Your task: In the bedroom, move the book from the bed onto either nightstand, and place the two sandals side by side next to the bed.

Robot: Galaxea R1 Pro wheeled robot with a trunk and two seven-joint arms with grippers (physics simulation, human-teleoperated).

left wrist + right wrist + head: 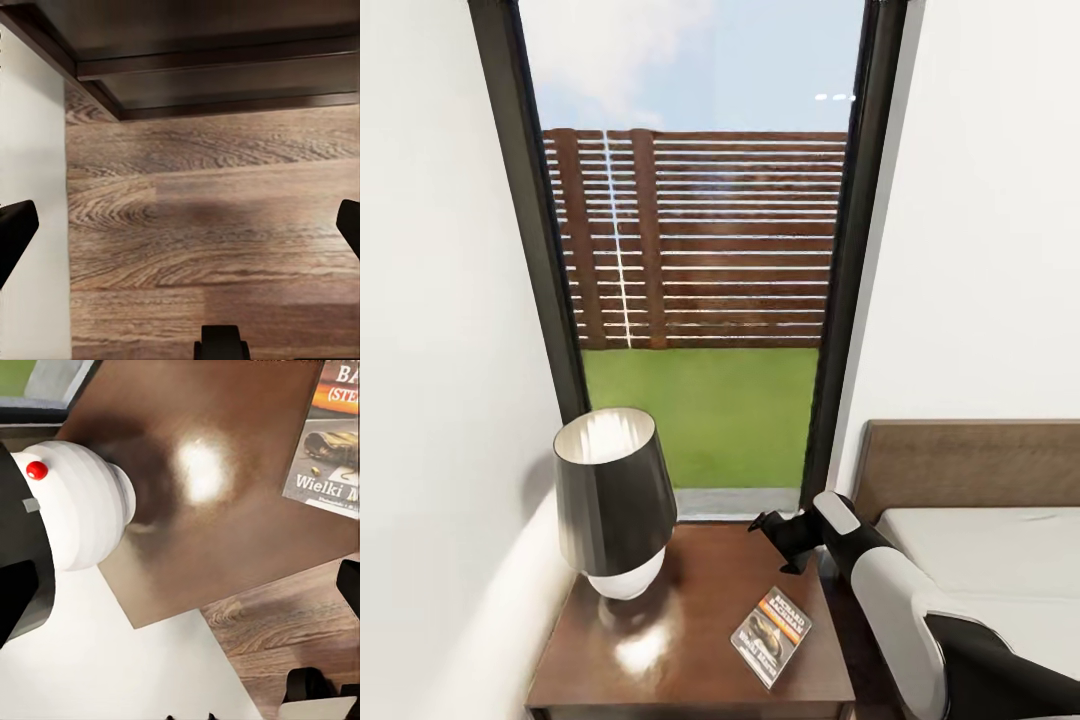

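The book (771,621), dark with an orange band, lies flat on the glossy top of the dark-brown nightstand (690,650), near its front right. In the right wrist view the book (330,457) lies at the upper right edge of the picture. My right gripper (784,537) hovers over the nightstand's back right corner, apart from the book. The right gripper (180,592) is open and empty. My left gripper (180,229) is open over the wood-plank floor (210,225). The bed (980,560) stands right of the nightstand. The sandals are out of view.
A lamp (610,500) with a dark shade and white base (82,506) takes up the nightstand's left half. A tall window (700,300) rises behind it, with white walls on both sides. Dark wooden furniture (225,67) stands low beside a white wall (30,150).
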